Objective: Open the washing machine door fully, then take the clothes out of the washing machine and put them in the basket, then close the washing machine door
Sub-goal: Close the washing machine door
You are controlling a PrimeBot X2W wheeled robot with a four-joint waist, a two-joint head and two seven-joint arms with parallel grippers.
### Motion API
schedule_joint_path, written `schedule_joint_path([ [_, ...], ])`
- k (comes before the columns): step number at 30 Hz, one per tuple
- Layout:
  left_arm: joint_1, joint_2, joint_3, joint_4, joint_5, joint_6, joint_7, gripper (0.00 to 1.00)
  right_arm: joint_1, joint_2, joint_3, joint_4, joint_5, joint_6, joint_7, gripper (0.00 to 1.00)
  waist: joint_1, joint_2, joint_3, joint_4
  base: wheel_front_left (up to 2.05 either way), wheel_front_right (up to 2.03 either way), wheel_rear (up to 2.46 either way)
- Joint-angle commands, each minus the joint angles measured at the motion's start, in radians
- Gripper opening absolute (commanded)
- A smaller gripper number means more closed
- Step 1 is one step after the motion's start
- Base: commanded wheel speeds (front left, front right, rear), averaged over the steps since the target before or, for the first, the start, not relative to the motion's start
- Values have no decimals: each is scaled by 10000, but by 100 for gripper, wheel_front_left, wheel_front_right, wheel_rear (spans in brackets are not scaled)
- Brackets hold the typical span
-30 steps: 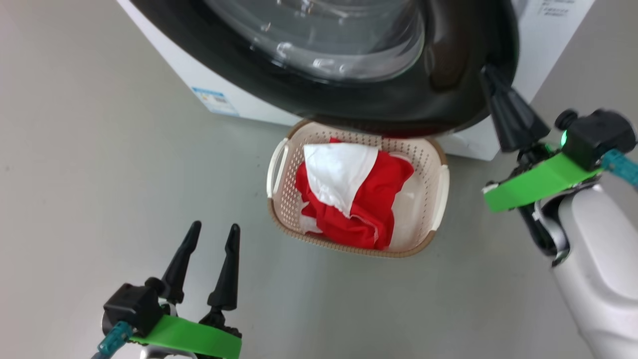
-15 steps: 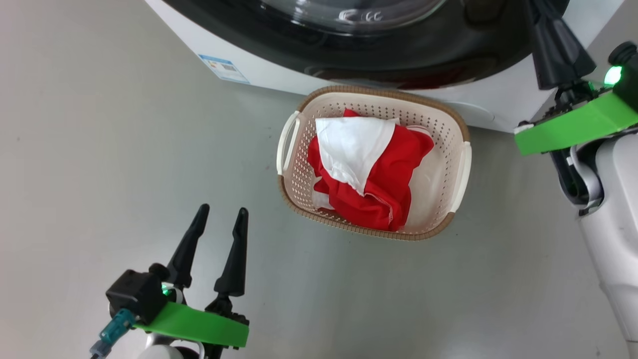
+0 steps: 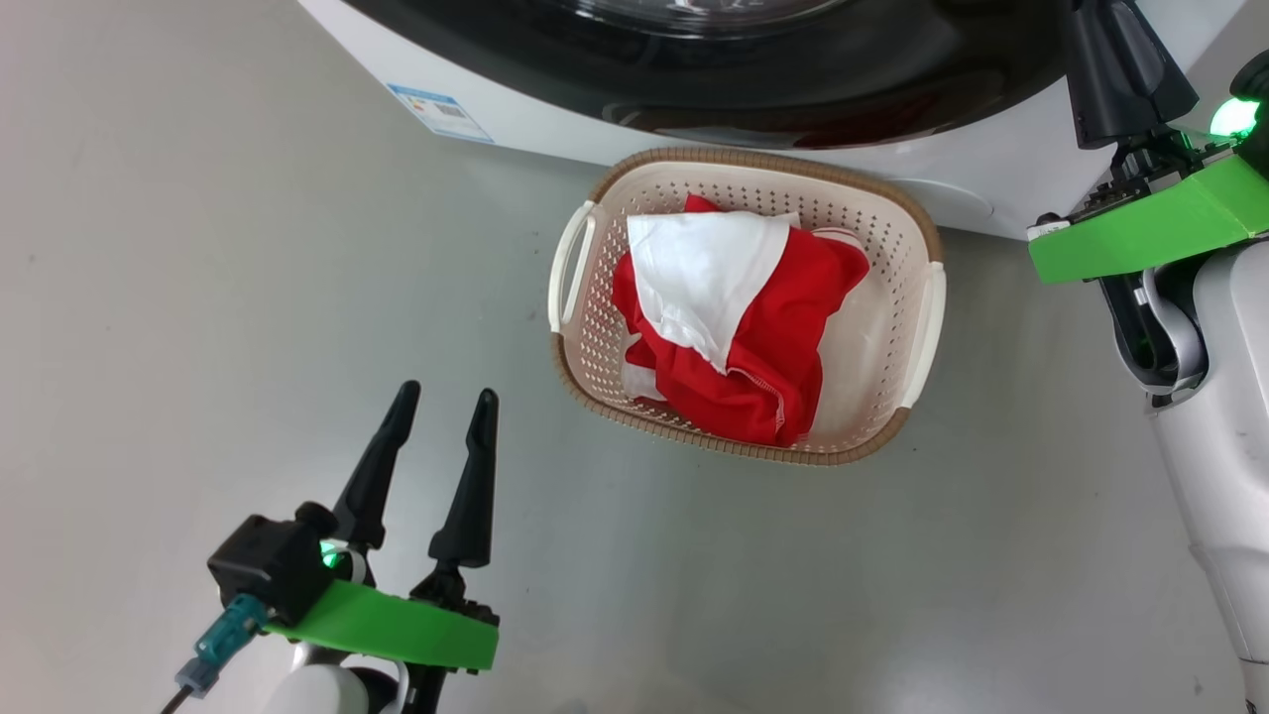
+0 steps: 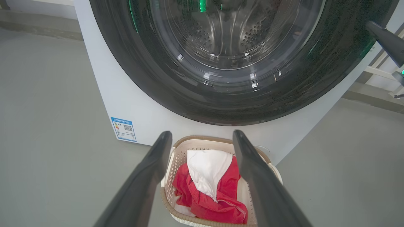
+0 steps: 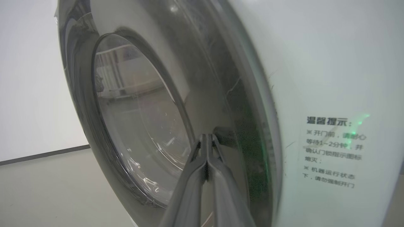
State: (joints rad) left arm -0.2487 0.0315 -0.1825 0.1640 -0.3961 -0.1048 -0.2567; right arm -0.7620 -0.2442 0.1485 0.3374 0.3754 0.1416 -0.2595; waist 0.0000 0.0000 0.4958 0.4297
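Now left pincer apart; right pincer together, tips at washing machine door.

Red-and-white clothes lie heaped in the cream basket before the white washing machine, its black-rimmed door shut.

notice headed 温馨提示 on the washing machine front, blue label print too small to read

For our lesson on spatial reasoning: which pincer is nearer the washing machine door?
Right. The right pincer, shut, has its tips at the rim of the door; the left pincer hangs open over the floor, short of the basket.
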Motion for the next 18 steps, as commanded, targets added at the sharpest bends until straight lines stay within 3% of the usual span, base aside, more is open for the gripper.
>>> schedule_joint_path([
  [1, -105, 187, 370, -187, 50, 48, -51, 100, -152, 45, -12, -244, 108, -109, -23, 0, 0, 0, -98, -45, 0, 0, 0],
  [6, 76, 187, 413, -26, 280, -17, -51, 100, 547, 162, 332, -269, 214, -109, -23, 0, 0, 0, -547, -202, 0, 0, 0],
  [7, 130, 187, 440, 14, 332, -33, -51, 100, 729, 190, 411, -274, 247, -109, -23, 5, 0, 0, -655, -244, 0, 0, 0],
  [11, 346, 187, 667, 179, 565, -91, -51, 100, 1499, 314, 695, -319, 347, -109, -23, 45, 0, 0, -1094, -455, 0, 0, 0],
  [12, 395, 187, 724, 209, 619, -105, -51, 100, 1679, 339, 753, -330, 360, -109, -23, 51, 0, 0, -1196, -508, 0, 0, 0],
  [14, 491, 187, 816, 263, 729, -134, -51, 100, 2058, 435, 736, -370, 428, -109, -23, 88, 0, 0, -1412, -613, 0, 0, 0],
  [15, 541, 187, 854, 293, 775, -147, -51, 100, 2249, 461, 756, -390, 434, -109, -23, 100, 0, 0, -1519, -657, 0, 0, 0],
  [18, 703, 187, 952, 375, 913, -185, -51, 100, 2796, 567, 645, -389, 471, -109, -23, 100, 0, 0, -1829, -817, 0, 0, 0],
])
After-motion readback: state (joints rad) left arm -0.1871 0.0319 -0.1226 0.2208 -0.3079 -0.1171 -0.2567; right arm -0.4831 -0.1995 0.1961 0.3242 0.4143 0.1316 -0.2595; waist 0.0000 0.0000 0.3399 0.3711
